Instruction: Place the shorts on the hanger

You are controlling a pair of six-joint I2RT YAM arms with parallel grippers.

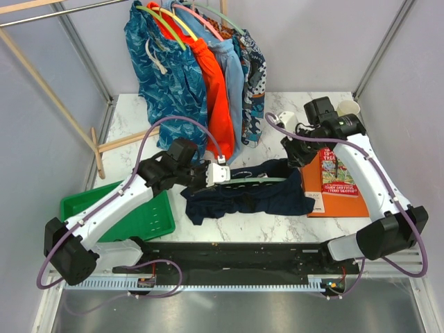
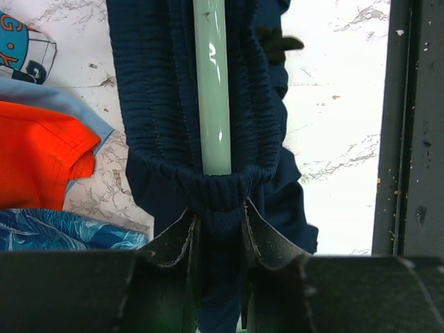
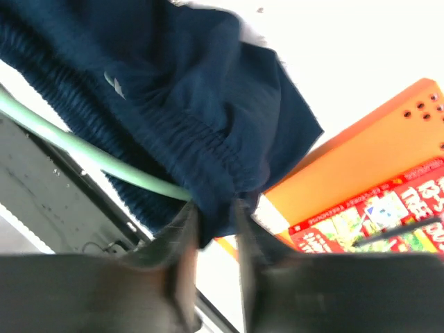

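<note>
The shorts (image 1: 250, 198), plain navy, lie stretched left to right a little in from the near edge of the marble table (image 1: 132, 121), about midway along it. The mint-green hanger (image 1: 267, 180) is threaded through the waistband, and only its pale bar shows along the top of the cloth.

Bare marble lies open behind the shorts up to the garments hung at the far edge, the teal patterned shorts (image 1: 163, 69) and the orange shorts (image 1: 215, 90) among them. A narrow strip of marble separates the shorts from the black rail (image 1: 243, 253) along the near edge. A green tray (image 1: 90, 205) sits at the near left corner, apart from the cloth. A flat orange box with a printed picture (image 1: 340, 198) lies by the right edge, just beside the shorts' right end.

The left arm stretches low from the near left corner toward the centre. The left gripper (image 1: 220, 175) has its fingers pinched on the bunched left end of the waistband, where the hanger's bar ends.

The right arm rises from the near right corner, bends over the orange box and turns back toward the centre. The right gripper (image 1: 297, 156) has the waistband's right end between narrowly parted fingers. Whether they press the cloth cannot be told.
</note>
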